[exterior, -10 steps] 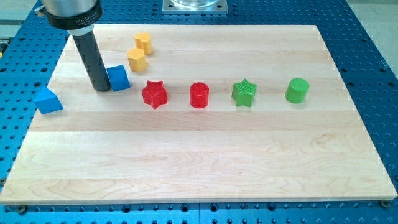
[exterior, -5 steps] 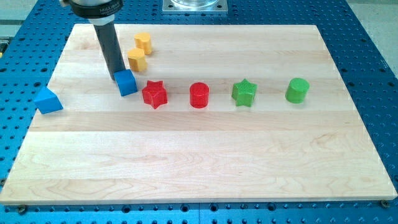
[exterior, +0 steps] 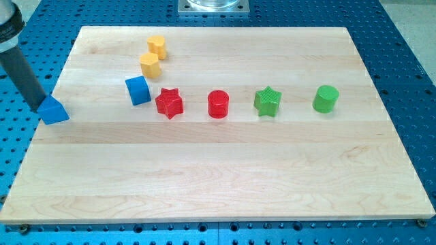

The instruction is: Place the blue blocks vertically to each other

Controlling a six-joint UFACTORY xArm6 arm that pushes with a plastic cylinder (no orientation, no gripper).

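A blue cube (exterior: 138, 90) stands on the wooden board (exterior: 218, 170), just left of the red star (exterior: 169, 103) and below the yellow blocks. A blue triangular block (exterior: 53, 110) lies at the board's left edge. My dark rod comes down from the view's top left, and my tip (exterior: 36, 109) sits right at the upper left side of the blue triangular block, touching or nearly touching it. The tip is far left of the blue cube.
Two yellow blocks (exterior: 150, 66) (exterior: 157, 46) sit above the blue cube. A row runs to the right: the red star, a red cylinder (exterior: 218, 104), a green star (exterior: 268, 101), a green cylinder (exterior: 325, 99). A perforated blue table surrounds the board.
My tip pushed the blue cube a little right toward the red star, then swung far left across the board to the blue triangular block. The cube now stands alone.
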